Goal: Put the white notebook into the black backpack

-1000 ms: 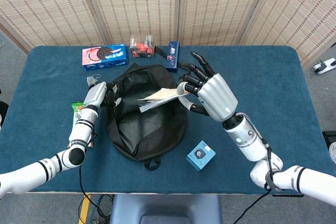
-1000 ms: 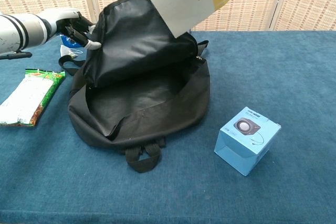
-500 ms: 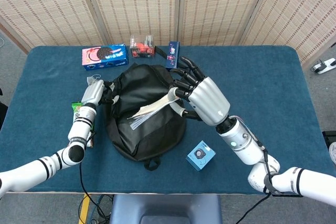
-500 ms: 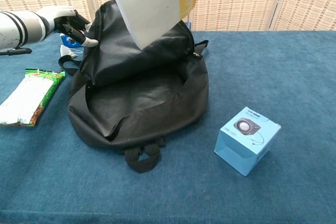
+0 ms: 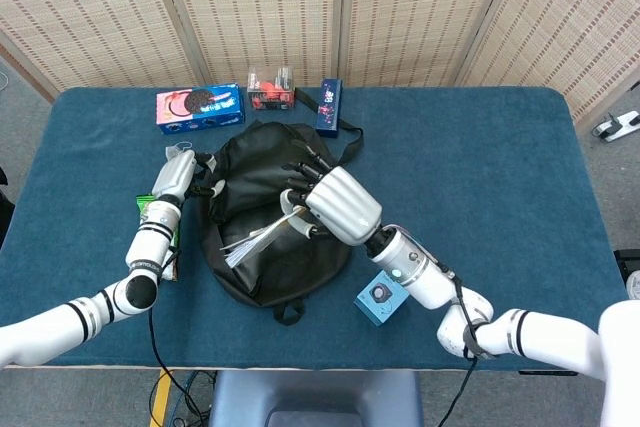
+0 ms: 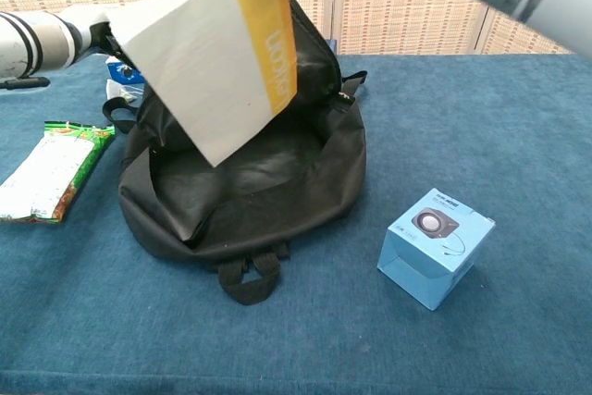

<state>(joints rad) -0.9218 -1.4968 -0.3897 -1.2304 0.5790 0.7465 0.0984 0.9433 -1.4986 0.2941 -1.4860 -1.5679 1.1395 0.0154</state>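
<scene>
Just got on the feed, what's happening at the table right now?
The right hand holds the white notebook, tilted with one corner pointing down, above the open mouth of the black backpack. The left hand grips the backpack's upper flap at its left edge and holds it up. The notebook is not inside yet. A blue box sits on the table to the right of the backpack and a green snack packet lies to its left.

I'm looking at a worktop [image 5: 520, 162] covered in dark blue cloth, backed by a folding screen [image 5: 300, 7] of woven beige panels in pale frames; grey floor [image 5: 20, 112] shows at both sides
</scene>
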